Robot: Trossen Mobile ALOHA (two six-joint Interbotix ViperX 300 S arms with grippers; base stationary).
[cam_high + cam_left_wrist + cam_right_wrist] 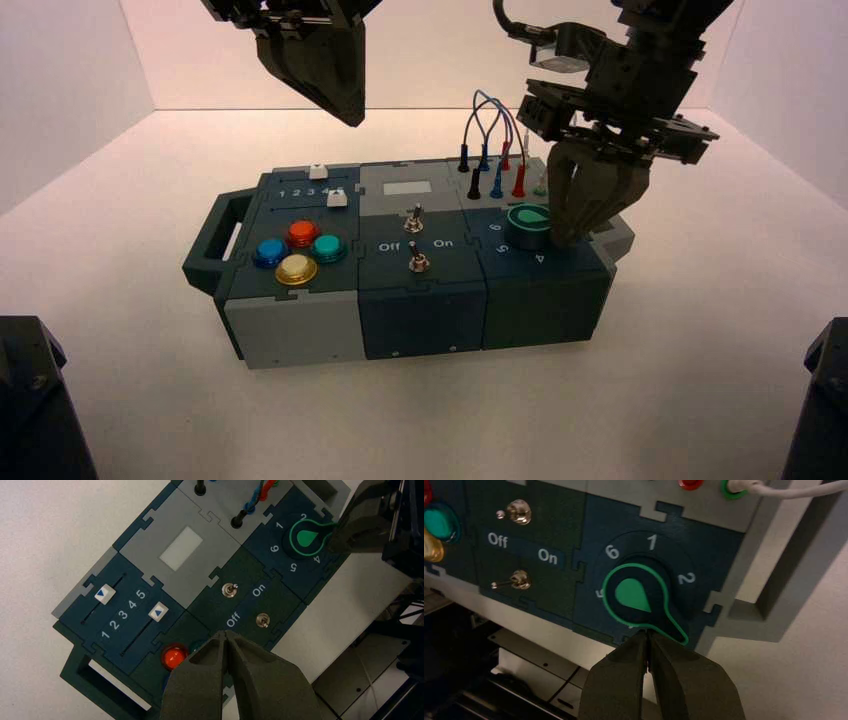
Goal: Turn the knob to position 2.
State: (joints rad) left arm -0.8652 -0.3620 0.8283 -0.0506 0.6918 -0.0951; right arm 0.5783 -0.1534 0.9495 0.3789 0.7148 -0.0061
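Nearing the knob (634, 596): right pincer (647, 647), fingers together.

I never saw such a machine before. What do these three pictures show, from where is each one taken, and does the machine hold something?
This is a robot with two arms, each ending in a claw. One picture looks down from above and behind the arms; the other two come from cameras on the left and right wrists.

Before it stands a box with four coloured push-buttons, two white sliders, two metal switches, wires and a round knob. The knob's pointed end lies between 2 and 4.

The right claw is shut, close beside that pointed end; I cannot tell if it touches. The left claw is shut too, above the button side. Neither seems to hold anything.
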